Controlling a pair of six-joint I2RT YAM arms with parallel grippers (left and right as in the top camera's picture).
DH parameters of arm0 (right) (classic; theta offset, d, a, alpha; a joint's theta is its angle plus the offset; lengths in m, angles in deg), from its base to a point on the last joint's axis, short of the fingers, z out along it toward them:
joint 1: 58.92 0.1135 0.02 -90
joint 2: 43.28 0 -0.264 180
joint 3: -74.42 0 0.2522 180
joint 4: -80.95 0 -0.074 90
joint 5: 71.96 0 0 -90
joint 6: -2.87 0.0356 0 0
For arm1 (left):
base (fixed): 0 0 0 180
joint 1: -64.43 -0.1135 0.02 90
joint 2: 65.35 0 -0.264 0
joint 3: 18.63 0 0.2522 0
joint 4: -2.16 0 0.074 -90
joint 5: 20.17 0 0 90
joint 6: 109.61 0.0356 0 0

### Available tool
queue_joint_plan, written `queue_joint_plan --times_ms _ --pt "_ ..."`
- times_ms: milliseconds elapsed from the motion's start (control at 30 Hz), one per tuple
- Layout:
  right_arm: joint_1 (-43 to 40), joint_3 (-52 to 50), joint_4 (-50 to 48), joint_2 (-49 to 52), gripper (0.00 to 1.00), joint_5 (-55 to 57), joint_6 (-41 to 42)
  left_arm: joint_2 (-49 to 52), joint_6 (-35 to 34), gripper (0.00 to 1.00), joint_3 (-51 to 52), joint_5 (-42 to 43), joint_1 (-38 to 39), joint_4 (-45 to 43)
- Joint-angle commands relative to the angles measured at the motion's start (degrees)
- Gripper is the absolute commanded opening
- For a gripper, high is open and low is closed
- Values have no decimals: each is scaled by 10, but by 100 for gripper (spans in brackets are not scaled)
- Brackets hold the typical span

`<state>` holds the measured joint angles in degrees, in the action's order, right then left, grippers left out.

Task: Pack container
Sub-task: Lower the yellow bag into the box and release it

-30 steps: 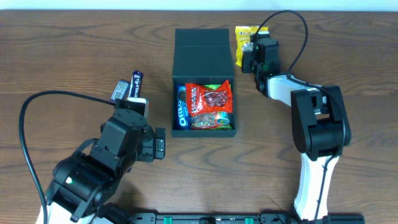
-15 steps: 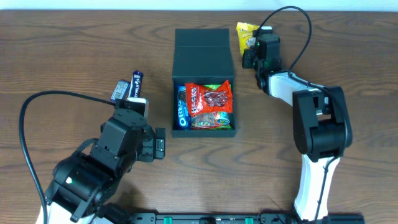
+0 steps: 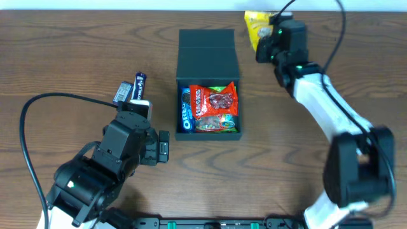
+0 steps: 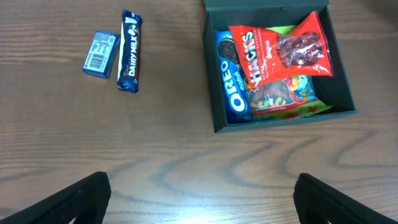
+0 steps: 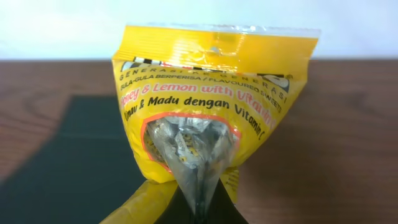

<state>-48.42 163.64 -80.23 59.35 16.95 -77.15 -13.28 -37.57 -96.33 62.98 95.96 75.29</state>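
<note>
The container (image 3: 208, 136) stands in the middle of the counter (image 3: 63, 51). It is open, and its lid (image 3: 207, 51) is folded back flat on the far side. Inside, a blue cookie pack (image 3: 186, 114) lies along the left wall. Beside it is a red candy bag (image 3: 213, 100), which partly covers a green candy bag (image 3: 217, 123) near the front wall.

To the left of the container, apart from it, a blue chocolate bar (image 3: 139, 85) and a small blue pack (image 3: 121, 93) lie just beside each other on the counter.

The right end effector (image 3: 264, 39) is at the far edge of the counter, to the right of the lid. It is closed on the lower part of a yellow bag (image 5: 205, 118) and pinches it there, so the bag stands upright in the right wrist view. The print on the bag reads honey and lemon. If the bag touches the counter, I cannot tell.

The left end effector (image 4: 200, 180) is over the near left part of the counter, on the near side of the two blue items. Its fingers (image 4: 81, 196) are wide apart and nothing is between them.
</note>
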Motion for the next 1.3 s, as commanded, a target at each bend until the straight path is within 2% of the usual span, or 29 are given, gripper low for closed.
queue_joint_plan --times_ms 0,267,367,533,667,800,1100,1267 --pt "1 3 26 -54 1 -9 -8 0 4 95 -9 -6 -1 0" --pt "5 3 100 -142 2 -9 -8 0 4 95 -9 -6 -1 0" --pt "13 3 125 -151 2 -45 -19 0 4 95 -9 -6 -1 0" --pt "36 3 176 -153 1 -203 -121 0 4 95 -9 -6 -1 0" --pt "67 3 228 -153 1 -266 -198 0 4 95 -9 -6 -1 0" --pt "85 3 280 -153 1 -297 -292 0 4 95 -9 -6 -1 0" --pt "117 2 438 -145 1 -324 -563 0 4 95 -9 -6 -1 0" --pt "121 2 458 -122 1 -323 -616 0 4 95 -9 -6 -1 0"
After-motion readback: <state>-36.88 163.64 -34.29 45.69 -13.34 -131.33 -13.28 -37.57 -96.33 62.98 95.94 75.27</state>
